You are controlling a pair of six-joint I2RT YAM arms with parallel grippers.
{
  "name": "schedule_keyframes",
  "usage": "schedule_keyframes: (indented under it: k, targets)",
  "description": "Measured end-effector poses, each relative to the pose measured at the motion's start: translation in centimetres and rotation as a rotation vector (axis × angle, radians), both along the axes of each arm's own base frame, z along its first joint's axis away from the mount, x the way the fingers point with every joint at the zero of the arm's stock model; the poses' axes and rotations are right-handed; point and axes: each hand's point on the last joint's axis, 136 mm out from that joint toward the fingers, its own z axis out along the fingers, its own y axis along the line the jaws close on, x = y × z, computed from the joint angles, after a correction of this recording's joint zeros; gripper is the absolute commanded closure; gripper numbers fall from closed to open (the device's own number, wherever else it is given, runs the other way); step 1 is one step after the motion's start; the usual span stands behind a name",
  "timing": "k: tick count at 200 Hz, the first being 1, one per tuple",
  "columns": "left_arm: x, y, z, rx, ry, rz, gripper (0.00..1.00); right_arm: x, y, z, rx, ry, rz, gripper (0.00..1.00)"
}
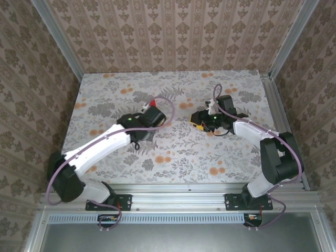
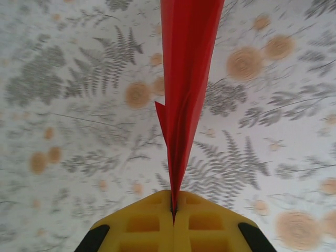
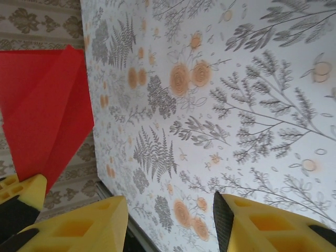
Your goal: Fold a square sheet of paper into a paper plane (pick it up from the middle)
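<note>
One paper plane point(image 2: 185, 79) is in the scene, a folded piece of bright red paper. In the left wrist view its long axis runs straight up the frame, from the bottom centre to the top edge. It is narrowest at the bottom and broadens upward, with a small barb of fold jutting to the left halfway along. The left gripper point(image 2: 173, 209) pinches that narrow end, its two yellow fingers point(image 2: 142, 226) pressed together on the paper.

In the top view the plane is a small red tip point(image 1: 153, 102) left of centre, poking out of the left gripper point(image 1: 151, 112) toward the upper part of the frame.

In the right wrist view the red paper point(image 3: 47, 115) fills the left edge, showing a diagonal crease and a peak at its top. There are two grippers. The right gripper point(image 3: 170, 223) stands with its fingers point(image 3: 79, 228) well apart and nothing between them — just the flowered table point(image 3: 220, 105).
</note>
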Motion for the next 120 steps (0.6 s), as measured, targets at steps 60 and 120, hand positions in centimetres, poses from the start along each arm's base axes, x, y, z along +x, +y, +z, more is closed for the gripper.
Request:
schedule_keyframes:
  k: [60,120]
  targets:
    - [-1.2,-3.5,-6.2,0.313,0.059,-0.130,0.92,0.0,-1.3,0.6,0.012,-0.009,0.018,0.45]
    - [-2.7,-8.5,-10.0,0.391,0.084,-0.273,0.80,0.2,-2.9,0.7,0.029,-0.010,0.013,0.43]
